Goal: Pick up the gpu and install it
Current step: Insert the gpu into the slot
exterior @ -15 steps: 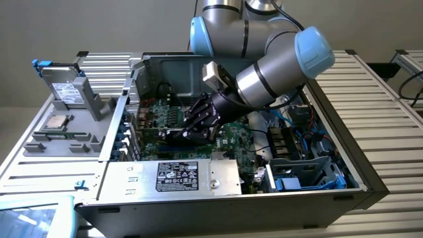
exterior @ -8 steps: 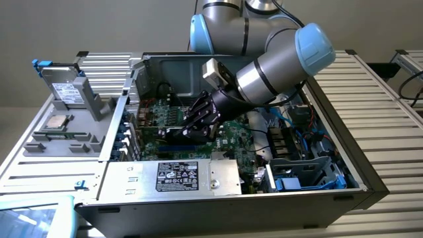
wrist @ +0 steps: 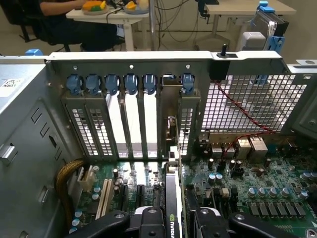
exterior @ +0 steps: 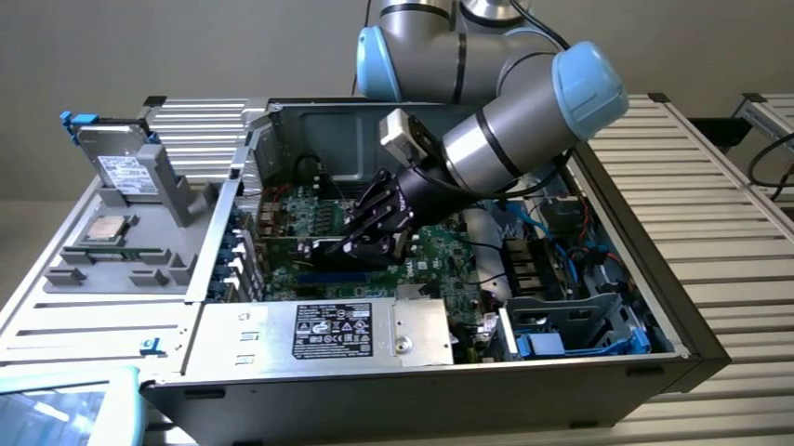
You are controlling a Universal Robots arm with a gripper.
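jaws grip gpu (wrist: 172,201), seemingly seated on motherboard (wrist: 257,179).

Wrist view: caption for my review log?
Gripper holds the gpu on edge above the motherboard, bracket end toward the rear slot covers.

gpu (wrist: 172,203), black card edge-on, upright above motherboard (wrist: 257,173), silver bracket (wrist: 171,130) against rear slots (wrist: 131,124)

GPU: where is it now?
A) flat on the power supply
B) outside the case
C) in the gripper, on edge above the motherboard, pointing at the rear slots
C: the gpu stands on edge between the fingers of the gripper, over the motherboard.
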